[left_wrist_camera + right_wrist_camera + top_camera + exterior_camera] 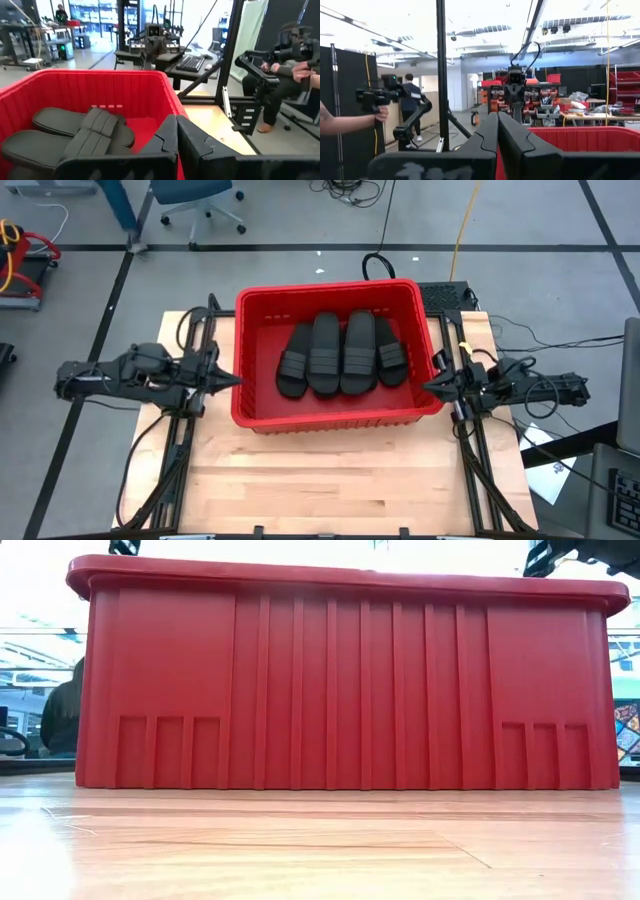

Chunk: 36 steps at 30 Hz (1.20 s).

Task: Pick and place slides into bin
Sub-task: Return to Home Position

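The red bin stands at the table's far middle and fills the low view as a ribbed red wall. Several black slides lie side by side on its floor; two of them show in the left wrist view. My left gripper is shut and holds nothing, at the bin's left wall, pointing right. My right gripper is shut and holds nothing, at the bin's right wall, pointing left. In their own wrist views the shut fingers of the left gripper and of the right gripper meet.
Bare wooden table stretches from the bin to the near edge. Dark frame rails run along both table sides. Beyond the table sit desks, monitors and people; a person's hand holds a control arm.
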Each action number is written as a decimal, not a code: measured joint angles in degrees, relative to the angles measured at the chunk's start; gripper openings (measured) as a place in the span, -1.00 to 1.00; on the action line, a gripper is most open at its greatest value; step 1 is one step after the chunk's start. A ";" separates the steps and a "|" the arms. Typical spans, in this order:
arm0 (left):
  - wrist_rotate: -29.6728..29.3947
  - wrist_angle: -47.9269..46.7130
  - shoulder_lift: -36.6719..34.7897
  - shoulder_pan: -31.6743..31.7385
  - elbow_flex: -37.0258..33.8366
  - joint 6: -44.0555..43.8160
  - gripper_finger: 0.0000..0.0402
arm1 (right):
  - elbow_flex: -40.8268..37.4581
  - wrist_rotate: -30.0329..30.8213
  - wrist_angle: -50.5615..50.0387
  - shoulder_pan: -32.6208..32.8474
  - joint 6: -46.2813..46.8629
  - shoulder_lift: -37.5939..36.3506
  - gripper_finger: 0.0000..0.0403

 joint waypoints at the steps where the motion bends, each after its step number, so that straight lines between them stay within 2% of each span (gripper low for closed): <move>1: -0.25 -0.04 -1.23 0.00 -0.81 -0.04 -1.00 | -0.68 0.00 0.67 0.00 0.16 -0.58 -1.00; 10: -2.84 4.32 -12.07 0.00 -9.40 -0.03 -1.00 | -5.18 0.07 3.68 -0.01 1.10 -3.37 -1.00; 23: -2.88 10.61 -24.73 0.00 -21.25 -0.13 -1.00 | -5.74 -0.49 3.81 -0.01 0.44 -5.40 -1.00; 27: -2.83 13.94 -24.93 0.00 -25.16 -0.32 -1.00 | -5.74 -2.95 3.83 0.00 0.16 -5.42 -1.00; 34: -1.51 29.02 -24.97 0.00 -34.91 -1.47 -1.00 | -6.14 -4.96 3.76 0.00 0.30 -5.41 -1.00; 36: -1.48 27.06 -24.62 0.00 -34.93 -2.31 -1.00 | -7.06 -5.62 3.66 -0.02 1.24 -5.42 -1.00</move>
